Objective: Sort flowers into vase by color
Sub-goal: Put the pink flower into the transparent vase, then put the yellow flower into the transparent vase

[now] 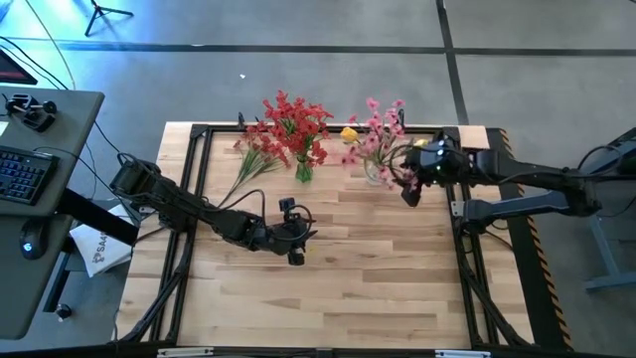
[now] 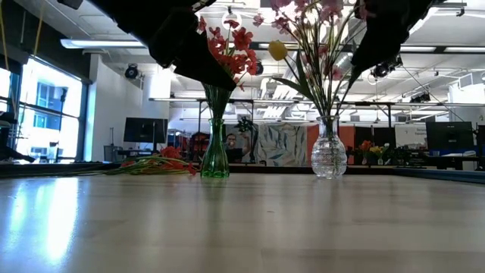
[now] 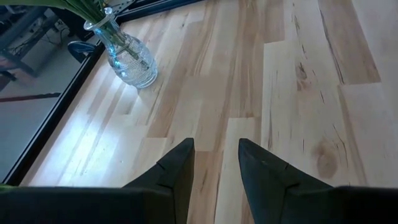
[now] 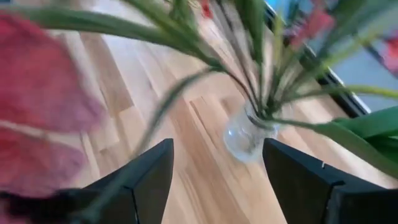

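A green vase stands at the table's far middle with red flowers in it. To its right, a clear vase holds pink flowers and two yellow blooms. Loose red flowers lie flat on the table left of the green vase. My right gripper hangs open just right of and above the clear vase, among its leaves, with nothing between the fingers. My left gripper waits open above mid-table.
A black metal frame runs along the table's edges. A desk with a keyboard stands off the table's left. Bare wood fills the near half of the table.
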Robot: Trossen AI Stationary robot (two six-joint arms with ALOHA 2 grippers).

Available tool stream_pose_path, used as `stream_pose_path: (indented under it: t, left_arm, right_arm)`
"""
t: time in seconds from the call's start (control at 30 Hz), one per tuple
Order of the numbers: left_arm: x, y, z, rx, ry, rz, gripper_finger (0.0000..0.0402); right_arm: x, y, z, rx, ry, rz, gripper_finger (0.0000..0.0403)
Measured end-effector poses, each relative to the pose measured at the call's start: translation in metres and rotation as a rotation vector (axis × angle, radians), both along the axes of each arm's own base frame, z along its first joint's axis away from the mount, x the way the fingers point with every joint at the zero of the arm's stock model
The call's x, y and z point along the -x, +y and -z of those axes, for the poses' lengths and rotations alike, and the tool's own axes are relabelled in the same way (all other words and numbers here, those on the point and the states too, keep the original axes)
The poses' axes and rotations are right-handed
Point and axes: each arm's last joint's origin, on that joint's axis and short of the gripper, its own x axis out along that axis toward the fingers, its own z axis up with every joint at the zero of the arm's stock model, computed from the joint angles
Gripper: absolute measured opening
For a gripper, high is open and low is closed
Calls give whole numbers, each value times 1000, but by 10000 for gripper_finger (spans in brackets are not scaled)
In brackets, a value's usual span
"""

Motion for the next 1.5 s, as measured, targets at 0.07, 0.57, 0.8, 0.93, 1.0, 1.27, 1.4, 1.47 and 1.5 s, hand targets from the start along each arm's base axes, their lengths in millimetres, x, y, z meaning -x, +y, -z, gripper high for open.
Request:
stream_pose_path:
  t: [0.07, 0.57, 0.8, 0.93, 1.0, 1.27, 1.4, 1.47, 1.5]
  left_arm:
    - [0, 0, 0, 0, 0, 0, 115]
    - [0, 0, 0, -1, 2, 0, 115]
    - [0, 0, 0, -2, 5, 1, 115]
    - [0, 0, 0, -2, 5, -1, 115]
    - [0, 0, 0, 3, 2, -4, 115]
    - [0, -1, 0, 5, 2, -2, 115]
    - [0, -1, 0, 9, -2, -4, 115]
    - [0, 0, 0, 9, -4, -4, 115]
    - [0, 0, 0, 6, -2, -2, 115]
  right_arm:
    - [-4, 2, -1, 27, -29, -36, 238]
    - [29, 16, -91, -6, -219, -116, 215]
    - [27, 34, -82, 43, -264, -249, 215]
    - [14, 34, -56, 87, -238, -203, 215]
    - [9, 32, -41, 100, -220, -172, 216]
    - [4, 21, -8, -107, -169, -188, 279]
    - [8, 19, -8, -223, -145, -211, 315]
    - [11, 19, -14, -223, -139, -211, 321]
    - [12, 19, -18, -210, -143, -211, 322]
